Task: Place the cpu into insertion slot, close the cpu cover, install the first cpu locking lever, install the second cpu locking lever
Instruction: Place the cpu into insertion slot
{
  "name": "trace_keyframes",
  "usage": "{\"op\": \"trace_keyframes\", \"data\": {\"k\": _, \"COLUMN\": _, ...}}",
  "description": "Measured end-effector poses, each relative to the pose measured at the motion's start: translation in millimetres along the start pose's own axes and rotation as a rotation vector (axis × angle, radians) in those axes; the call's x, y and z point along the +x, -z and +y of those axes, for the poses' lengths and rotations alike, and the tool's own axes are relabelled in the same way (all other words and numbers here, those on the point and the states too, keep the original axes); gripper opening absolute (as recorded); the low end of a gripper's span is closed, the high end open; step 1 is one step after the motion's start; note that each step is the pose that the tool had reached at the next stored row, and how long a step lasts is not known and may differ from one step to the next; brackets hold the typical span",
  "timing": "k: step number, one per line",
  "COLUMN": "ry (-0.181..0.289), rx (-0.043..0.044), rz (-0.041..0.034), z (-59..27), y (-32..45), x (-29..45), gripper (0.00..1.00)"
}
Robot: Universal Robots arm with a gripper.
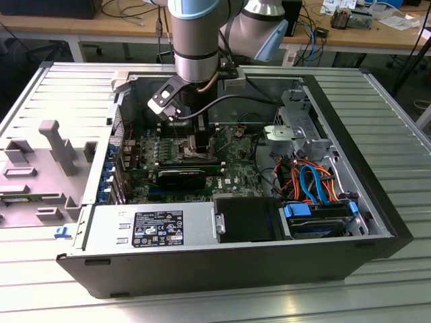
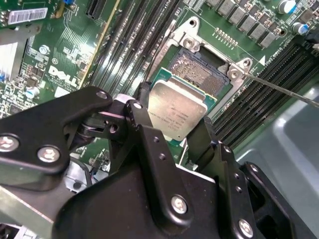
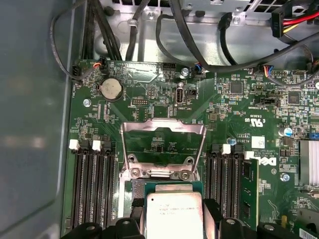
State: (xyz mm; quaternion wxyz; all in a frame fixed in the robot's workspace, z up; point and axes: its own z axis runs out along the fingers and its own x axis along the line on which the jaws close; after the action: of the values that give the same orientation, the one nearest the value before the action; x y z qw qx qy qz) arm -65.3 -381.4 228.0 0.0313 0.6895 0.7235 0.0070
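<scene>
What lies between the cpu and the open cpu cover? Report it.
The insertion slot's silver rim, in the first wrist view, separates cpu from cpu cover.

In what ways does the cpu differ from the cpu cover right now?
The cpu is a solid plate; the cpu cover is a frame with a window. The cpu is held by the pincer over the insertion slot; the cpu cover is swung open, untouched. Both are silvery and squarish.

A robotics lab: open computer case [image 1: 222,269] on ribbed metal bench [image 1: 397,155], cable-strewn desks [image 1: 114,27] behind.
</scene>
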Motion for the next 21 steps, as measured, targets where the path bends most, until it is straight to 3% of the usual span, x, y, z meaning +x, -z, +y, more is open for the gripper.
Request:
{"op": "trace_keyframes", "data": {"k": 2, "ry": 0.000, "rx": -0.0001, "rz": -0.0001, "z": -0.1, "y": -0.2, "x": 0.1, "gripper": 0.55}}
{"op": "trace_keyframes", "data": {"k": 4, "ry": 0.000, "rx": 0.0000, "rz": -0.0001, "z": -1.0, "y": -5.9, "x": 0.4, "gripper": 0.55}}
{"op": "trace_keyframes", "data": {"k": 16, "ry": 0.000, "rx": -0.0001, "rz": 0.0000, "z": -3.3, "y": -6.9, "x": 3.2, "gripper": 0.55}}
{"op": "trace_keyframes", "data": {"k": 18, "ry": -0.026, "rx": 0.0009, "rz": -0.0015, "z": -7.1, "y": -20.1, "x": 11.8, "gripper": 0.55}}
{"op": "trace_keyframes", "data": {"k": 21, "ry": -0.030, "rx": 0.0010, "rz": -0.0017, "z": -7.7, "y": -22.7, "x": 11.9, "gripper": 0.55}}
